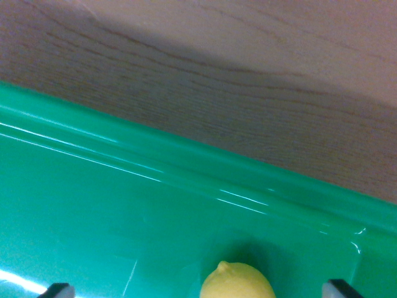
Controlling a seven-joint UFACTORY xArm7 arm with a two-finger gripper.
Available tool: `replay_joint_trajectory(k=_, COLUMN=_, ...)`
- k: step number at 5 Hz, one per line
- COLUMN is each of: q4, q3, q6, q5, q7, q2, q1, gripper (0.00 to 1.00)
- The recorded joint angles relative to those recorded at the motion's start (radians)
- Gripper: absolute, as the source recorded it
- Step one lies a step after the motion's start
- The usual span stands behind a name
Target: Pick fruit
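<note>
— Where's the fruit sitting right now?

— It's lying inside the green tray (186,186), close to the tray's far wall. From the wrist view I'm only seeing the top of it — a yellow lemon (237,282), its pointed nub facing up toward the rim, the rest running off the bottom edge of the picture. Beyond the rim, the wooden desk (248,62) is filling the upper part of the view.

— And the gripper?

— The gripper (197,289) is standing wide open and holding nothing. Just the two dark fingertips (57,289) are peeking in at the bottom corners, one on the wrist view's left and one on the right, each well clear of the lemon. The lemon is lying between them, a little nearer the right one.

— How's it going to handle, do you reckon?

— I'm guessing light and fairly firm, with a waxy, rounded skin — the sort of thing that's liable to squirt out of a pinch. The tray floor is looking glossy too, so a nudge may send it sliding. I'd be taking it across its fat middle, not near the tapering nub, and closing gently with the fingers evenly on either side.
</note>
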Motion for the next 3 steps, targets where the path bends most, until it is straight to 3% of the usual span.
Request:
replay_joint_trajectory(k=1, q4=0.000, q3=0.000, q6=0.000, q5=0.0000, q7=0.000, q2=0.000, q1=0.0000, gripper=0.00)
replay_joint_trajectory(k=2, q4=-0.024, q3=-0.007, q6=-0.044, q5=-0.0016, q7=-0.030, q2=0.022, q1=-0.0071, gripper=0.00)
replay_joint_trajectory(k=3, q4=-0.024, q3=-0.007, q6=-0.044, q5=-0.0016, q7=-0.030, q2=0.022, q1=-0.0071, gripper=0.00)
